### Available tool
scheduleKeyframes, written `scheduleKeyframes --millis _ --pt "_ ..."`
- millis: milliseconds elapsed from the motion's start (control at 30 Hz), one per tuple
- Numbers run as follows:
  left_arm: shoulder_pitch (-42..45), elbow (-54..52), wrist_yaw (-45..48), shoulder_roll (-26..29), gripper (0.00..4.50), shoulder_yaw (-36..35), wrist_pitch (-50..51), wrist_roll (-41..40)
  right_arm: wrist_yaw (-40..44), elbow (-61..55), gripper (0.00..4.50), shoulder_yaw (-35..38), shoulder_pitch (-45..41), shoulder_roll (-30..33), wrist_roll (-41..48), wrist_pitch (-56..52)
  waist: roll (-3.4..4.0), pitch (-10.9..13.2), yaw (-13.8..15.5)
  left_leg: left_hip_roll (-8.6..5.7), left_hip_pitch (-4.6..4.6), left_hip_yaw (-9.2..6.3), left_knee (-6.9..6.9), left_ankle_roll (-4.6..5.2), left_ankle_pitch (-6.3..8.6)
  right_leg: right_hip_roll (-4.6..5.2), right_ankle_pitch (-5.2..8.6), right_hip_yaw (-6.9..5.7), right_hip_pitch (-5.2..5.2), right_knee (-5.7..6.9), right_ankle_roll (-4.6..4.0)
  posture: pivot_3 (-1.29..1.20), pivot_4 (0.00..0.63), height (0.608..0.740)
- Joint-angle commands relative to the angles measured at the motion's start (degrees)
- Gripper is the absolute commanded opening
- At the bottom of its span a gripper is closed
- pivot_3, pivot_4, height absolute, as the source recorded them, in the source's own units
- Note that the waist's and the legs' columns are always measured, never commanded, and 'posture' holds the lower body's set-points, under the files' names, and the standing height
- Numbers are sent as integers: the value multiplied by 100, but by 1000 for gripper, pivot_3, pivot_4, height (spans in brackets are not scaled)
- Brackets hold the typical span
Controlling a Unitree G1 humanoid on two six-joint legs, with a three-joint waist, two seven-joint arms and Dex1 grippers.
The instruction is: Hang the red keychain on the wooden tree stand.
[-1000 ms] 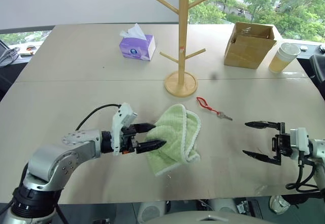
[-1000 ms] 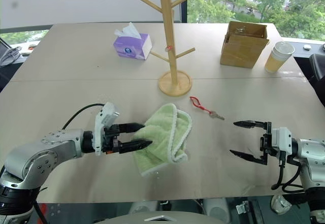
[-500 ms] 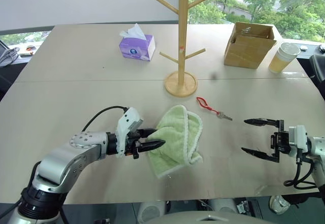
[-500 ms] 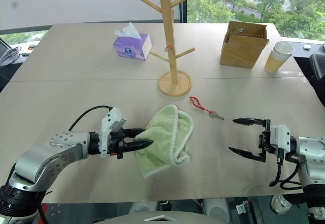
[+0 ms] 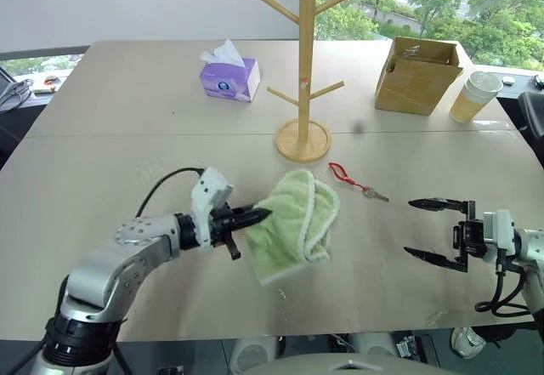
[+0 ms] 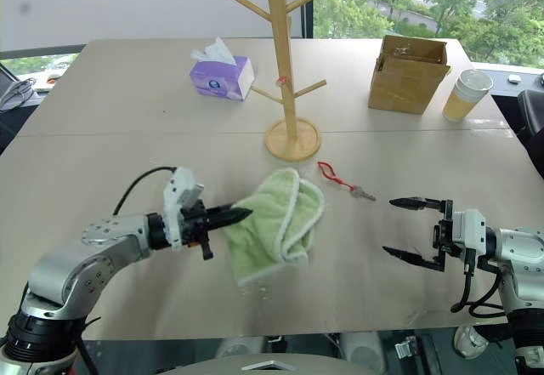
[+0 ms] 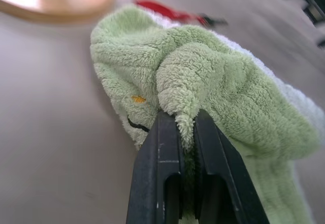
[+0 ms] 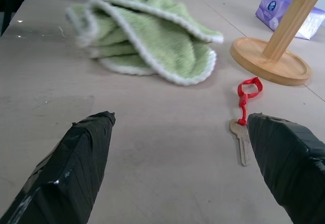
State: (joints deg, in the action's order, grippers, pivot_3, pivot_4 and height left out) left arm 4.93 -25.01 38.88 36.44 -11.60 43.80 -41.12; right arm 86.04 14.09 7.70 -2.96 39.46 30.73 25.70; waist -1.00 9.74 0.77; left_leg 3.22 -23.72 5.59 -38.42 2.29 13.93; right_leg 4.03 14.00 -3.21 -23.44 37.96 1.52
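Observation:
The red keychain [image 5: 348, 176], a thin red cord loop with a small metal key [image 8: 242, 141], lies flat on the table right of the green cloth. The wooden tree stand [image 5: 304, 69] stands upright behind it on its round base [image 8: 270, 61]. My left gripper [image 5: 260, 215] is shut on an edge of the green cloth [image 5: 293, 222], whose fold sits pinched between the black fingers [image 7: 160, 153]. My right gripper [image 5: 429, 231] hovers open at the right, its fingertips [image 8: 84, 137] spread wide, facing the key from a short way off.
A purple tissue box [image 5: 229, 77] sits at the back left of the stand. A cardboard box [image 5: 417, 75] and a paper cup [image 5: 474, 96] stand at the back right. The table's near edge runs just below both arms.
My left gripper closed on the cloth's edge. The right gripper stayed put.

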Motion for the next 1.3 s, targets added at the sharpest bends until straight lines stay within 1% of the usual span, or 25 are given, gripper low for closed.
scheduleKeyframes --millis 33,100,167,233,400,533,733,933,1000,1033,1067,1100,1133,1167,1200,1300 --pt "121 144 -642 -225 60 -866 -242 -134 113 -130 4500 194 36 74 118 71 -1 0 -3 0 0 -2 0 0 0 0 0 -2 0 1 0 0 150 740" --pt "288 393 -999 -385 60 -1109 -526 88 109 -120 4500 199 10 83 115 65 1 -1 -2 -2 1 1 0 -1 0 -1 0 0 1 1 0 0 150 740" --pt "723 987 -1627 -601 60 -1387 -861 391 116 -65 4500 189 -53 72 100 81 -1 -1 14 -4 2 -2 -1 -1 -1 -2 -1 -3 5 0 0 0 150 740" --pt "1081 1451 -2112 -718 60 -1421 -1199 814 107 -33 4500 173 -110 52 87 86 -3 -1 22 -7 1 -6 -6 0 -1 -1 -1 -9 8 1 1 0 150 740" --pt "1911 2478 -2872 -966 60 -1303 -2150 1674 4 -59 4500 149 -206 -13 53 76 -5 -1 21 -13 -2 -3 -9 0 -1 0 -2 -9 10 -3 1 0 150 740" --pt "2608 3591 -3557 -975 60 -1445 -3072 2282 -71 -106 4500 162 -173 -40 29 82 -9 0 14 -18 -1 -2 -10 -1 -1 -1 -2 -11 10 -2 1 0 150 740" --pt "3381 5243 -4109 -817 60 -1608 -4212 2642 -246 -257 4500 184 -55 -83 3 76 -9 0 -1 -15 -1 4 -10 -1 -1 -1 -3 -8 9 -2 2 0 150 740" --pt "3803 6303 -4015 -674 60 -1510 -4810 2747 -341 -343 4500 167 21 -97 -11 75 -17 3 11 -15 -2 15 -11 -1 -1 1 -4 -12 9 -1 5 0 150 740" --pt "3881 6495 -3869 -641 710 -1480 -4921 2716 -362 -376 4500 163 35 -109 -8 64 -24 4 11 -15 -2 13 -10 -1 -1 1 -5 -12 9 -1 6 0 150 740" --pt "3904 6552 -3835 -625 902 -1457 -4964 2726 -368 -388 4500 161 43 -110 -6 59 -26 5 7 -16 -2 14 -10 -1 -1 0 -5 -13 9 -1 6 0 150 740" --pt "3923 6555 -3762 -637 1384 -1434 -4991 2706 -371 -392 4500 161 47 -113 -4 61 -26 6 6 -15 -2 15 -10 -1 -1 0 -5 -13 9 -1 6 0 150 740" --pt "3932 6547 -3702 -648 1691 -1409 -5015 2699 -375 -394 4500 159 50 -113 -4 61 -27 6 5 -15 -3 15 -10 -1 -1 0 -5 -13 9 -1 6 0 150 740" --pt "3923 6514 -3642 -663 2230 -1377 -5006 2695 -375 -388 4500 158 50 -116 -4 65 -27 6 6 -15 -2 15 -10 -1 -1 1 -5 -12 9 -1 6 0 150 740" --pt "3907 6482 -3574 -677 2572 -1357 -4976 2678 -375 -381 4500 157 51 -120 -4 70 -27 6 6 -15 -2 15 -10 -1 -1 1 -5 -12 9 -1 6 0 150 740" --pt "3857 6397 -3377 -685 3108 -1315 -4905 2620 -375 -369 4500 160 45 -125 1 70 -27 6 6 -15 -2 16 -10 -1 -1 1 -5 -12 9 -1 6 0 150 740" --pt "3689 6131 -2851 -676 4356 -1207 -4675 2449 -400 -331 4500 184 -6 -129 25 35 -27 6 2 -15 -3 26 -11 -2 -1 0 -5 -13 9 -1 6 0 150 740"
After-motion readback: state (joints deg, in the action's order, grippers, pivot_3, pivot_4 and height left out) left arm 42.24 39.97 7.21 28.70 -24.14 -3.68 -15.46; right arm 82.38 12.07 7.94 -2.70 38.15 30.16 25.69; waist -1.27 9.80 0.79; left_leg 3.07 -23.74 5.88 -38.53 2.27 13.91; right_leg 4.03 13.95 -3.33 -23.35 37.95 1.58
